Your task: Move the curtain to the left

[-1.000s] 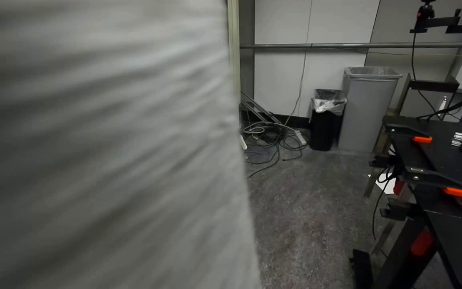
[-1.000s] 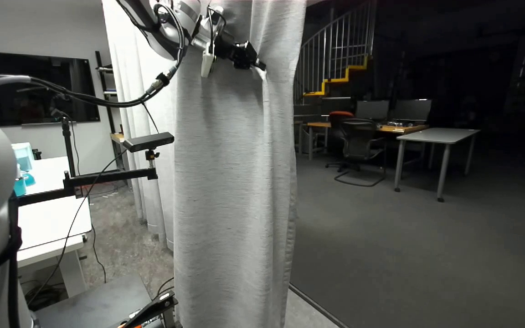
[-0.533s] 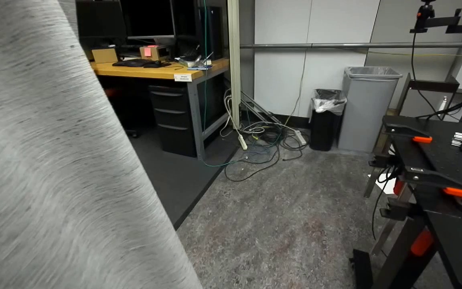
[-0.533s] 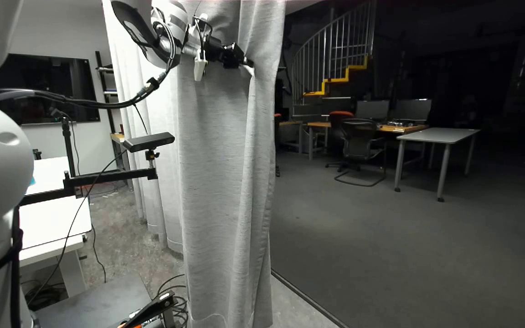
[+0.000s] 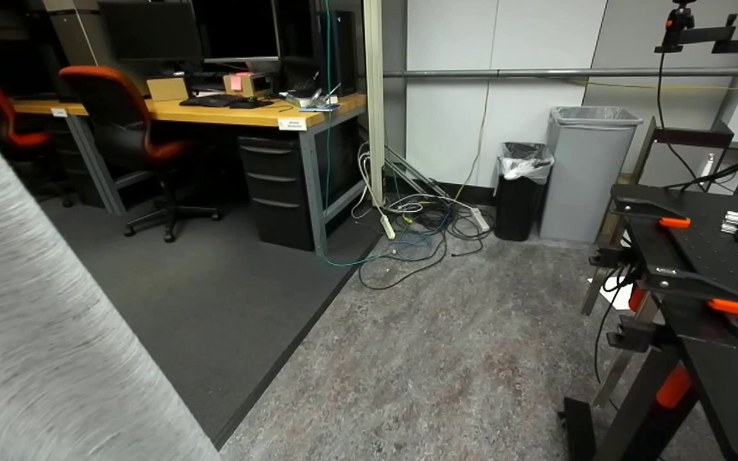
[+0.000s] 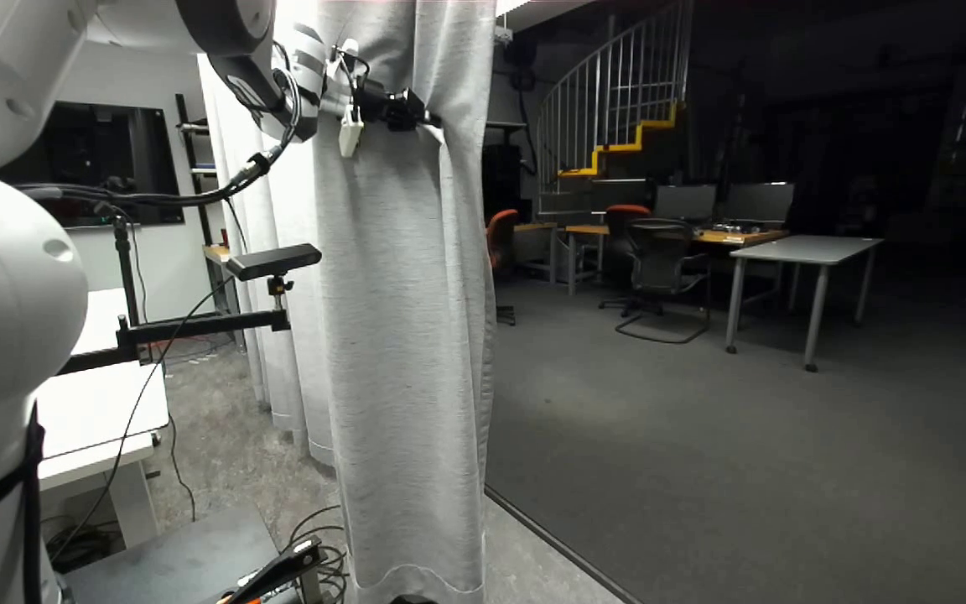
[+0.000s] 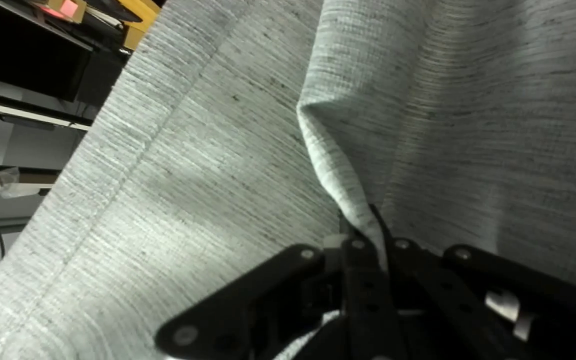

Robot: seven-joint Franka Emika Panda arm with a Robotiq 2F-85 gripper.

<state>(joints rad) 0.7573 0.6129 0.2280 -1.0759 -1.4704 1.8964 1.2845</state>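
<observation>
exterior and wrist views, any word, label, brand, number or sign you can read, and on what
No text can be read.
White rectangular label on the edge of the yellow wooden desk: too blurred to read.
Smaller white label, farther left in view, on a desk edge: too small.
Black clamp with an orange tip: pale marking, too small.
Light grey woven curtain: none shows.

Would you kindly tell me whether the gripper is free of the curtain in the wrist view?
No, the wrist view shows the gripper closed on a narrow, pinched fold of the light grey curtain.
</observation>
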